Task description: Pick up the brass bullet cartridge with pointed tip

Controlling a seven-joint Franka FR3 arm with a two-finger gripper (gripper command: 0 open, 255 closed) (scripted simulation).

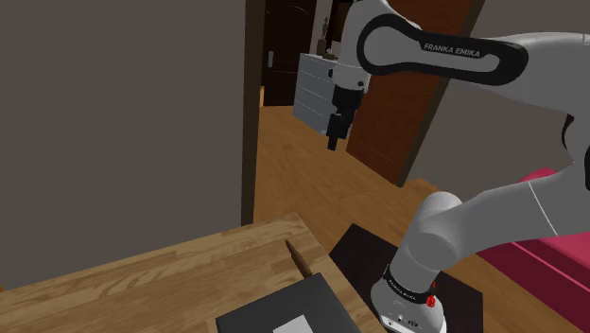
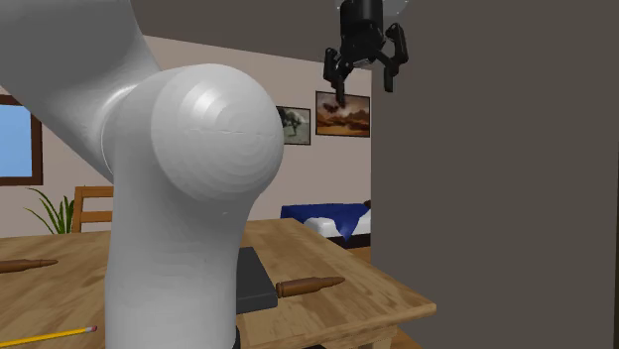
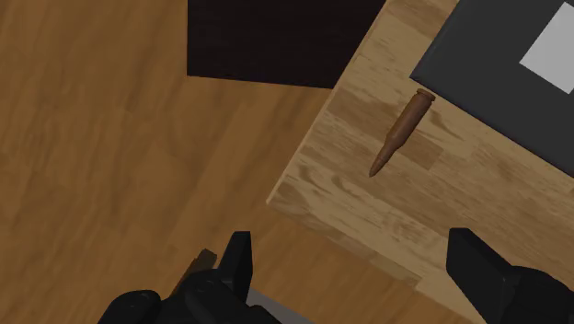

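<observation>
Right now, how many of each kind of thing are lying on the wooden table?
Bullet cartridges: 2
Yellow pencil: 1
Dark flat slab: 1
Total: 4

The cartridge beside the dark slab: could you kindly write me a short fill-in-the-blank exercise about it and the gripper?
1. The gripper hangs high above the wooden table with its fingers ___.
2. The cartridge lies on its ___, near the table's edge.
3. In the second exterior view, a yellow ___ lies on the same table.
Missing words: open; side; pencil.
</observation>
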